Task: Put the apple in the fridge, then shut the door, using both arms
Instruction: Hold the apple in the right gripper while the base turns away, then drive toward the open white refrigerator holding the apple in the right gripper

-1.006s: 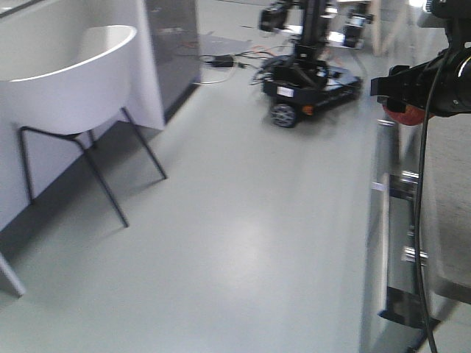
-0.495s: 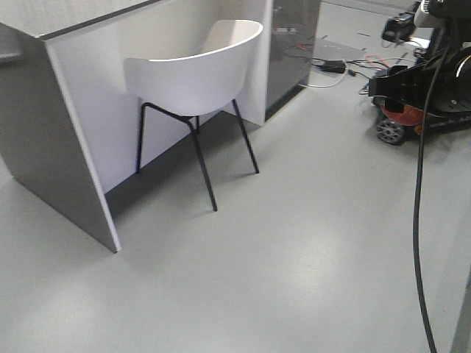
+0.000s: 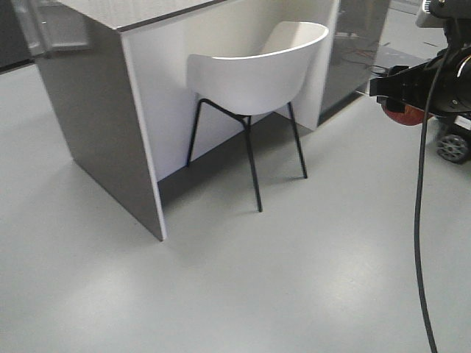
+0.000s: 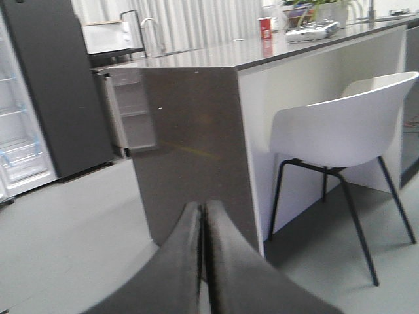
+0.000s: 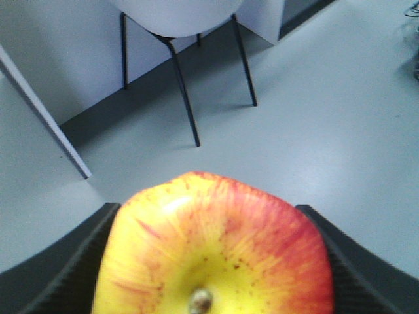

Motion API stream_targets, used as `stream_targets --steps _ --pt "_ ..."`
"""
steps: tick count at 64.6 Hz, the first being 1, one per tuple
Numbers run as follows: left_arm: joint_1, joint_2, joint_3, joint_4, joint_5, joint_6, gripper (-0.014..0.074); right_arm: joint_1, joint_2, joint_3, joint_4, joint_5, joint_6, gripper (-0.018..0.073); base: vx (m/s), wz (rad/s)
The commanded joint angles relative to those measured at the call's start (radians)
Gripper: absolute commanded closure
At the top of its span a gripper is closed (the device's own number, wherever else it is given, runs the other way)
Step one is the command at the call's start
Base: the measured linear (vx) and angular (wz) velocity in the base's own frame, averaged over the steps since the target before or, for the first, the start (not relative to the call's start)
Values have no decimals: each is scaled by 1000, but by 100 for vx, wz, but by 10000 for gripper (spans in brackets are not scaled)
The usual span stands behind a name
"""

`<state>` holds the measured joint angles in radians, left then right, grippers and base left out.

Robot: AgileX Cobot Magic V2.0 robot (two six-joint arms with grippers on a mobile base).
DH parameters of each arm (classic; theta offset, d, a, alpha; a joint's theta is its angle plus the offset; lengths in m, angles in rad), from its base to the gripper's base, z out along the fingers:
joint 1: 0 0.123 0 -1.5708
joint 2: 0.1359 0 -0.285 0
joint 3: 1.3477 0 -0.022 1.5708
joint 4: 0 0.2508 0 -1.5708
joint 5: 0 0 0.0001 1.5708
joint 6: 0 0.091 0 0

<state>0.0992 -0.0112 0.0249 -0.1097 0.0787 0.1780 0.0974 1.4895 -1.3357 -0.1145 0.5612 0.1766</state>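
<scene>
Since half a second ago your front view has swung left: white chair (image 3: pixel 257 70) and grey counter (image 3: pixel 103 95) now sit mid-frame.
Nearest you: your right gripper (image 5: pixel 209 261) clamped on the apple (image 5: pixel 216 242), stem end toward the wrist camera, carried above the floor. Your left gripper (image 4: pixel 203 226), fingers pressed together, holds nothing. Beyond: the chair, tucked against the counter. Farthest: fridge (image 4: pixel 55 85), well apart from the apple, white interior showing at its left.
</scene>
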Motion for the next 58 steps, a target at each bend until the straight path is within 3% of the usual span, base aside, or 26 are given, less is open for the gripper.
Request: stream_targets --steps 1,58 --pt "1 -16 28 -2 -69 -8 601 -5 -41 -30 -12 -70 -11 567 2 33" --pt "1 -16 28 -2 -69 -8 601 -5 -41 -30 -12 -71 -11 567 5 47"
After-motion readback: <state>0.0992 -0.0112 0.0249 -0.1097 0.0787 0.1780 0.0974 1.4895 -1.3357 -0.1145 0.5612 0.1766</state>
